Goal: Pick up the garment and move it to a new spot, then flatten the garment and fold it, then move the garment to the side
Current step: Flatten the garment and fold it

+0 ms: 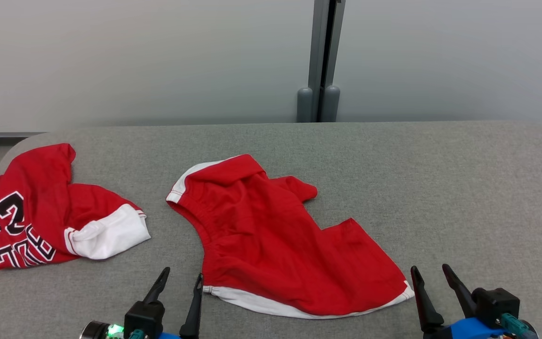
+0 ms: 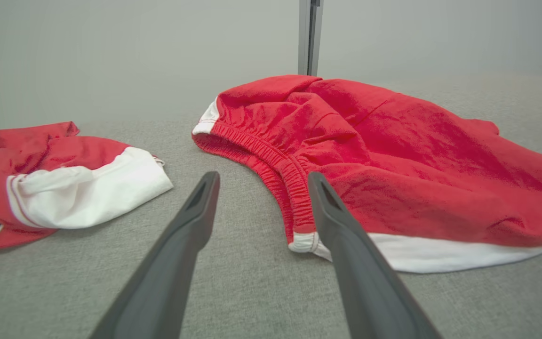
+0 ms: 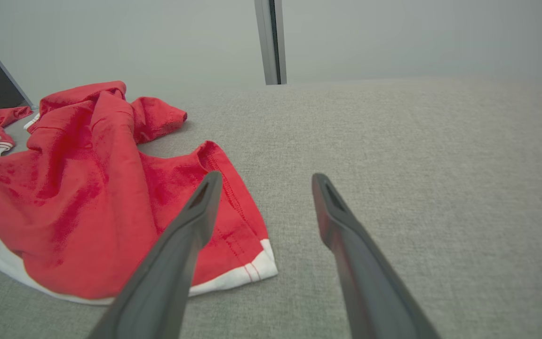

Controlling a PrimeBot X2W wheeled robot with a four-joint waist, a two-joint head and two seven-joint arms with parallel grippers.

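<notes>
Left claw (image 1: 182, 274) and right claw (image 1: 430, 269) hang low over the table (image 1: 464, 179), both spread wide and empty. Red shorts (image 1: 271, 240) lie rumpled between them, just ahead of the fingertips. A red jersey (image 1: 31, 212) sits well off to the left claw's outer side.

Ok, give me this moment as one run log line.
red shorts: rumpled on grey table, not held | red jersey: left end | left gripper: jaws open, empty | right gripper: jaws open, empty
</notes>
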